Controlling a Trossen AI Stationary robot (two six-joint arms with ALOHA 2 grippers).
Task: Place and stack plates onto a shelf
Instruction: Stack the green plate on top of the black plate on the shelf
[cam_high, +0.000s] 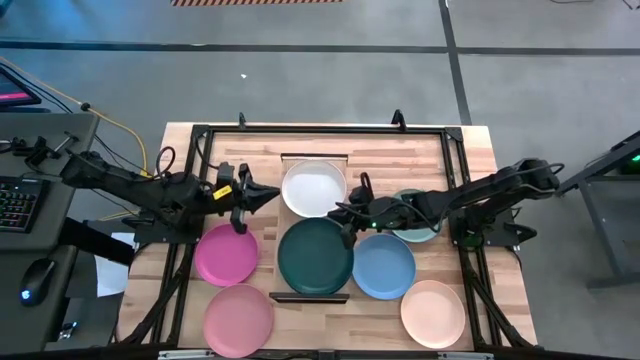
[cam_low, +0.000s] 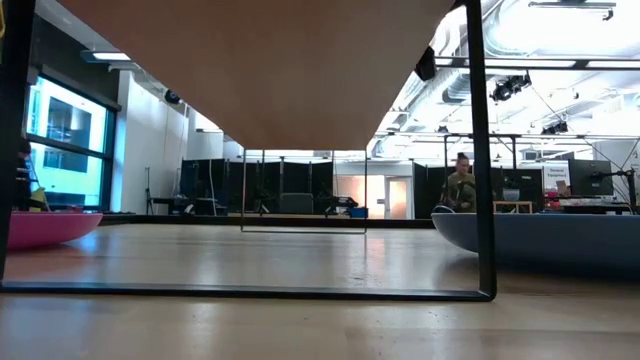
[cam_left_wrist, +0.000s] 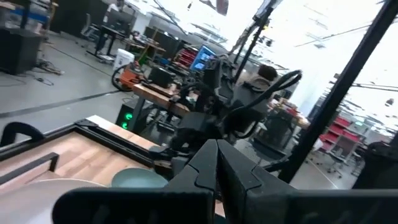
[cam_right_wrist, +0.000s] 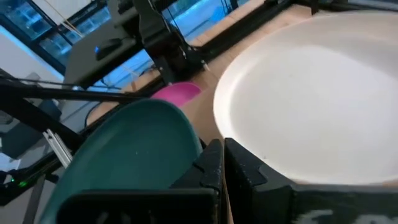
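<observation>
Room for moving is tight at the middle of the surface (cam_high: 470, 150), where we see both arms reach inward over the shelf (cam_high: 310, 296). Our left end effector (cam_high: 272, 194) hangs above bare wood just beside the white plate (cam_high: 313, 187), fingers pressed together and holding nothing. Our right end effector (cam_high: 338, 214) sits between the white plate and the dark teal plate (cam_high: 315, 255), its fingers likewise pressed together and empty, as its wrist view shows.

White plate and dark teal plate lie on the shelf, one toward the far edge and one toward the near edge, each a single plate with nothing on it. The mint plate (cam_high: 415, 232) lies partly hidden under the right arm, with the blue plate (cam_high: 384, 266) touching it and the peach plate (cam_high: 433, 313) toward the near right corner. On the left side the magenta plate (cam_high: 226, 254) and pink plate (cam_high: 239, 319) lie close together near the near edge.

Beyond the surface, the low view shows a large hall with a person (cam_low: 461, 185) seated at a desk.
</observation>
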